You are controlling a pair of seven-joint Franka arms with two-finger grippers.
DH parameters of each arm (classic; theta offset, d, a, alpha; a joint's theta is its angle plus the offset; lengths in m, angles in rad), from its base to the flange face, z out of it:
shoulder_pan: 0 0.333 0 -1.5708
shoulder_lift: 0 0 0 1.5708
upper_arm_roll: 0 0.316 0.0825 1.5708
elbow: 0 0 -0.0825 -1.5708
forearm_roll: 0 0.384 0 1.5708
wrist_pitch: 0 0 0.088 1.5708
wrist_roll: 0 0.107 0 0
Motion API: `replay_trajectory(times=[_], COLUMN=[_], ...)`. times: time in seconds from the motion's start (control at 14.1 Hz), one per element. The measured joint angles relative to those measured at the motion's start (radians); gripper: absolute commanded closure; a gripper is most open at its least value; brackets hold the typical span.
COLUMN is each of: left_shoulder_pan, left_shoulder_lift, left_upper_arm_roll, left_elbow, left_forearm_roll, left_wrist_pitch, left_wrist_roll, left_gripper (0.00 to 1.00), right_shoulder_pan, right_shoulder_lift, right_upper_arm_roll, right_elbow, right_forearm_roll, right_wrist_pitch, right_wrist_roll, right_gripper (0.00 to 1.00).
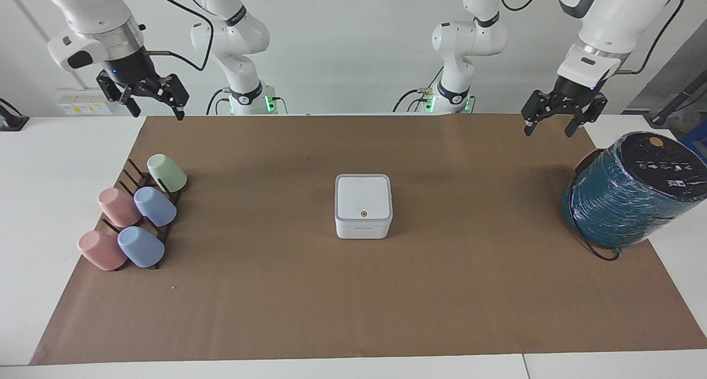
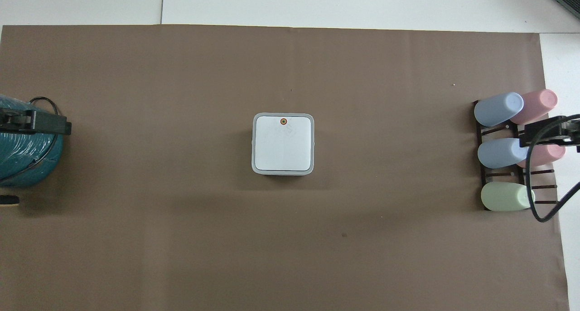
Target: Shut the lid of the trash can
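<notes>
Two grippers hang in the air about midway between the robots' end and the far end of a table covered with one sheet of brown paper [image 1: 353, 301]. The right gripper [image 1: 144, 96] hovers near the middle of that sheet's edge at the right arm's end, its fingers spread wide and holding nothing. The left gripper [image 1: 557, 115] hovers near the middle of the paper's edge at the left arm's end, its fingers likewise spread wide and empty.

One dark rack [image 1: 144, 187] at the right arm's end carries five cups lying tilted: one green cup [image 1: 167, 173] nearest the robots, then two blue cups [image 1: 154, 206] and two pink cups [image 1: 118, 208] paired in two rows. At the left arm's end stands one teal wrapped cylinder [image 1: 632, 191], upright, with a black cord beneath it.

Between them, at the middle of the paper and well apart from both grippers, stands the single white trash can [image 1: 363, 229]. Its lid [image 1: 363, 198] lies flat and shut on top, grey rim all round, one orange-brown dot near the edge farthest from the robots.
</notes>
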Motion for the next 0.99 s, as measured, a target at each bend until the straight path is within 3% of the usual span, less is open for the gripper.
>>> replay_trajectory(times=[0.35, 0.99], left_shoulder_pan=[0.004, 0.029], left_shoulder_lift=[0.069, 0.003], left_upper_arm_roll=[-0.004, -0.003], left_elbow=[0.134, 0.05], left_forearm_roll=[-0.001, -0.001], left_wrist_pitch=[-0.093, -0.127], left_wrist_roll=[0.051, 0.087], left_gripper=[0.0, 0.0], right_shoulder_pan=[0.0, 0.0], right_shoulder_lift=[0.0, 0.0], right_upper_arm_roll=[0.0, 0.0], right_elbow=[0.0, 0.0], right_forearm_roll=[0.0, 0.0], right_wrist_pitch=[0.0, 0.0], right_wrist_roll=[0.0, 0.0], right_gripper=[0.0, 0.0])
